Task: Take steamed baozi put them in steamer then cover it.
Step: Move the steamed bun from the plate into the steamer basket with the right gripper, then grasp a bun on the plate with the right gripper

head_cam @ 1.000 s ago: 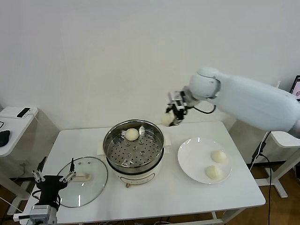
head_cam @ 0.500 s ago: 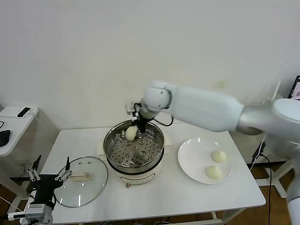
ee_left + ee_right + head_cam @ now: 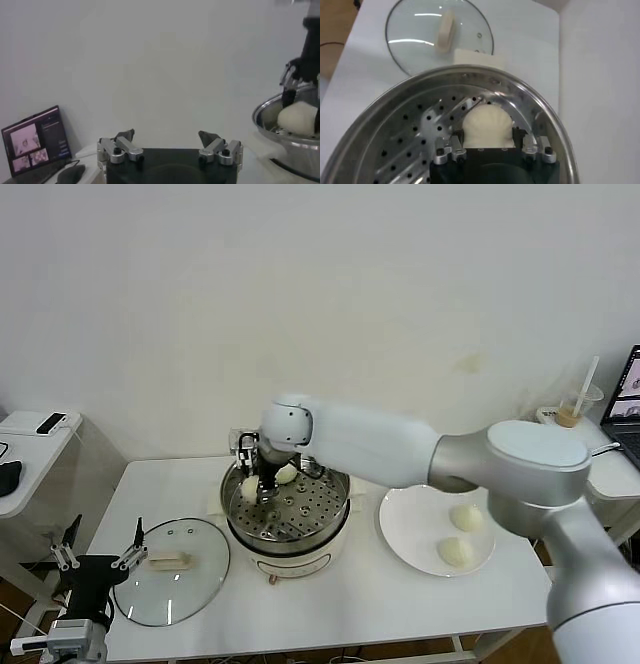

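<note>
Inside the steamer (image 3: 287, 506), near its back-left wall, the right gripper (image 3: 258, 484) is squeezing one baozi (image 3: 487, 126) between its fingers. The bun sits low over the holes in the bottom, very close to the metal wall. I cannot tell if it is touching the bottom yet.

One more baozi (image 3: 288, 474) is in the steamer too, at the back, just beside the gripper. So one bun is in, and a second one is nearly in.

Two baozi (image 3: 466, 517) wait on the white plate (image 3: 408, 524), which is to the right of the steamer. They need to go in next, I think.

The cover (image 3: 172, 584) lies flat on the table (image 3: 380, 594), to the left of the steamer and a bit toward the front. Its cream handle (image 3: 170, 561) points up. It is not on the steamer yet.

The left gripper (image 3: 97, 564) hangs just left of the cover, away from the steamer. Its fingers are spread wide and hold nothing.

So about half of the bun work looks done. What is left: let go of this bun, bring the two from the plate, then put the cover on top.
</note>
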Controlling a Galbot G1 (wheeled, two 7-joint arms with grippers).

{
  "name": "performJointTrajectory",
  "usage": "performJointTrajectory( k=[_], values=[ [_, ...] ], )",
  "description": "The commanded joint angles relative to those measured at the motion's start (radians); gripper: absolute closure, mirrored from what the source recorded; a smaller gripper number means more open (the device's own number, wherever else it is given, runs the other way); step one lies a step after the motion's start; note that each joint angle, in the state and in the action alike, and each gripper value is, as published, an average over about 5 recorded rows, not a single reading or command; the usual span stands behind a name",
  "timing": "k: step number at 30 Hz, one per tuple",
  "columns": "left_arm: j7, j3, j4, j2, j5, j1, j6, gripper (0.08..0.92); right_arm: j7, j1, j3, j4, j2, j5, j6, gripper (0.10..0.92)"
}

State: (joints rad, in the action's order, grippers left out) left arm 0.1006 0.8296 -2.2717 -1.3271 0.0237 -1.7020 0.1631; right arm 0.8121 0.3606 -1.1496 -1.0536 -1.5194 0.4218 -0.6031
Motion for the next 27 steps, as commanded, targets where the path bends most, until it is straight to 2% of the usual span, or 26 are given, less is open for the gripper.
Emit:
performJointTrajectory(
  k=[1,4,11,18,27],
  values=[
    [0.000,0.001,-0.001,0.001,0.000,0.000,0.000,0.177,-0.011,-0.035,0.002,0.075,-0.056,-0.013,-0.009,0.422],
    [0.000,0.001,-0.003,0.001,0.000,0.000,0.001,0.177,0.000,-0.035,0.002,0.069,-0.050,-0.017,-0.005,0.384],
    [0.000,-0.002,-0.003,0.002,0.000,0.003,0.001,0.177,0.057,0.038,0.015,-0.018,0.027,0.002,0.008,0.219],
    [-0.002,-0.004,-0.003,0.013,-0.003,0.012,0.006,0.177,0.174,0.228,-0.017,-0.201,0.215,-0.006,0.051,0.203],
    [-0.002,-0.010,0.003,0.022,-0.015,0.015,0.011,0.177,0.257,0.341,-0.117,-0.467,0.587,-0.119,0.117,0.203]
  ],
)
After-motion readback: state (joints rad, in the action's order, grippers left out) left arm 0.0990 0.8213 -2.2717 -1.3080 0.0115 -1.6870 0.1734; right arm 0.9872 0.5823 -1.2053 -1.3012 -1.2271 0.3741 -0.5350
